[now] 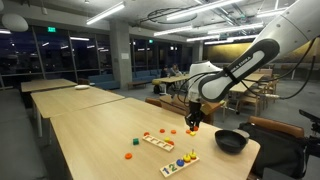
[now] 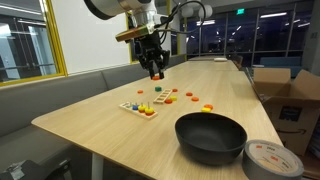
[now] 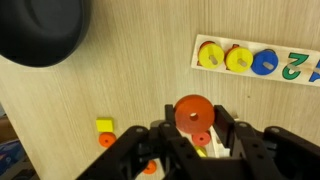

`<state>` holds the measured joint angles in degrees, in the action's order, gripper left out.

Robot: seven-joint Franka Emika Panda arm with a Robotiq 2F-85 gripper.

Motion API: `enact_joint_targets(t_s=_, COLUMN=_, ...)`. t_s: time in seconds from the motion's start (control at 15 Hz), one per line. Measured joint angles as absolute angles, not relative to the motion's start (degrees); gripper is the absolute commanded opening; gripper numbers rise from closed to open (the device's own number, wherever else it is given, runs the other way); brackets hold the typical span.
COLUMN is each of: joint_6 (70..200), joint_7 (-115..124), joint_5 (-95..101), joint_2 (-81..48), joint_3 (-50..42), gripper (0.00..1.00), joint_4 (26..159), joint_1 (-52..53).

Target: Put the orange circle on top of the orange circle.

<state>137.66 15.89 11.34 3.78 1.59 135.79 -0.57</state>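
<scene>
My gripper (image 3: 194, 128) is shut on an orange circle with a centre hole (image 3: 193, 110) and holds it in the air above the table. In the wrist view a second, smaller-looking orange circle (image 3: 200, 139) lies on the table right below the held one, between the fingers. In both exterior views the gripper (image 1: 193, 122) (image 2: 156, 72) hangs above the loose pieces, well off the tabletop. The held circle is barely visible in those views.
A black bowl (image 1: 231, 140) (image 2: 210, 137) (image 3: 40, 30) stands near the table's end. A number board with yellow and blue discs (image 3: 260, 62) (image 1: 181, 162) and another board (image 1: 158, 141) (image 2: 140, 108) lie nearby. Loose pieces (image 3: 105, 126) (image 2: 207, 107) are scattered. A tape roll (image 2: 272, 160) sits beside the bowl.
</scene>
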Motion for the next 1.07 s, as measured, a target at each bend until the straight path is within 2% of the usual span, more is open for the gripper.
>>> enact_joint_targets(t_s=1.07, joint_6=138.5, joint_7=16.3, joint_5=13.3, joint_2=2.4, joint_3=3.6, gripper=0.22, joint_4=139.4, joint_1=2.7)
